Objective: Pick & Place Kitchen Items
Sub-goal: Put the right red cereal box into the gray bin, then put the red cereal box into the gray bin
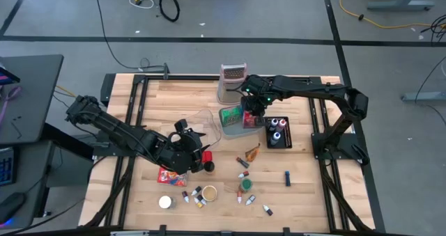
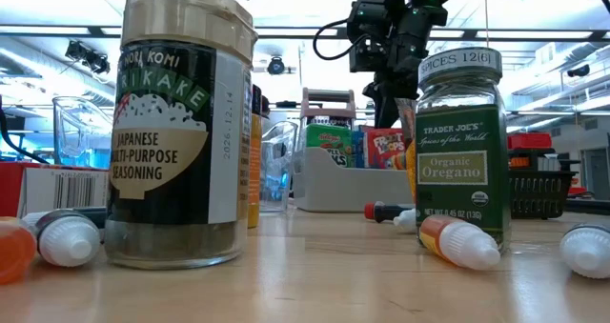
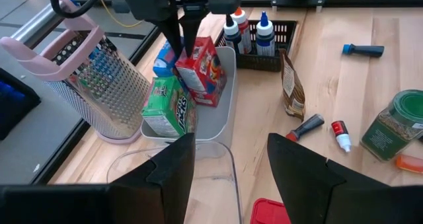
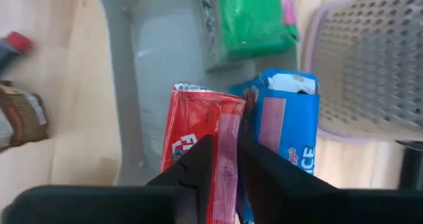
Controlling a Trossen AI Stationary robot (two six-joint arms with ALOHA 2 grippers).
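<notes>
- Right gripper (image 4: 225,159) pinches red box (image 4: 198,151), upright in grey tray (image 4: 125,85).
- We open fully, lift straight, avoid tipping blue box (image 4: 281,131).
- Left gripper (image 3: 228,168) waits, half-open, empty.

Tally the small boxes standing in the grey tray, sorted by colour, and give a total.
Green box: 1
Red box: 1
Blue box: 1
Total in the grey tray: 3
</notes>
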